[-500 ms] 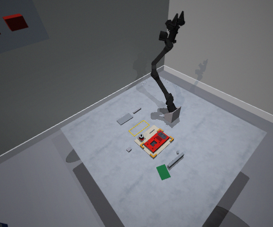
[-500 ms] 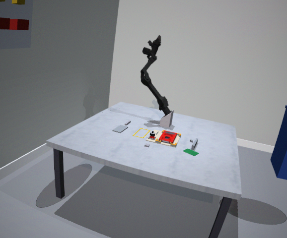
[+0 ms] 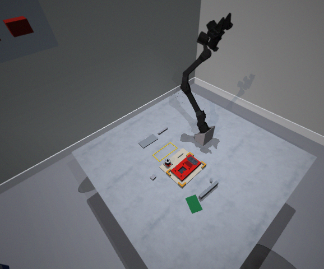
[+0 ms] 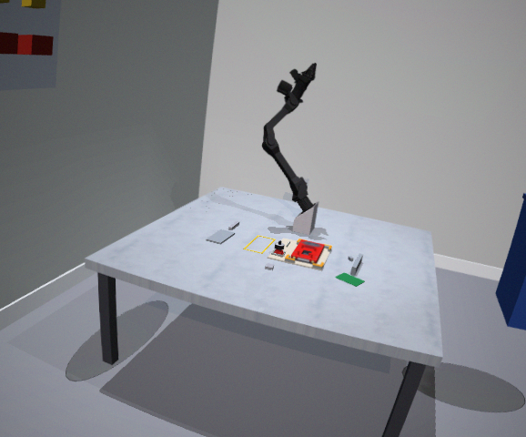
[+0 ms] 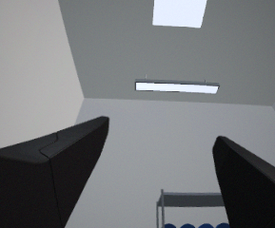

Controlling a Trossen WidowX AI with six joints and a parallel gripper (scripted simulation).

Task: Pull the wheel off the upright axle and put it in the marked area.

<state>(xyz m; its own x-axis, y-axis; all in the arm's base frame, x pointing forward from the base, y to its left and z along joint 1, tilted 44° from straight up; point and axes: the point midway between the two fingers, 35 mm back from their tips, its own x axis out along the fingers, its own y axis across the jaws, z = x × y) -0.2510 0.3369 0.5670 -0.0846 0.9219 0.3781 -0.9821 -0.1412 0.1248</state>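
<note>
Gripper (image 3: 225, 21): high above the fixture board (image 3: 182, 168), fingers apart, holding nothing.
Wheel (image 3: 167, 162): apparently seated on the axle at the board's corner beside the marked area (image 3: 164, 151).
Risk: long descent; a misaligned approach could strike the board.

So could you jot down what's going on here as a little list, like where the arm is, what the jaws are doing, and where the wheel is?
arm: raised high above the table, pointing up
gripper: jaws apart, nothing between them; wrist view shows only ceiling and a shelf
wheel: on its axle, on the beige board beside the red part
marked area: yellow outline next to the wheel, nothing inside
task stage: wheel not yet pulled
</note>
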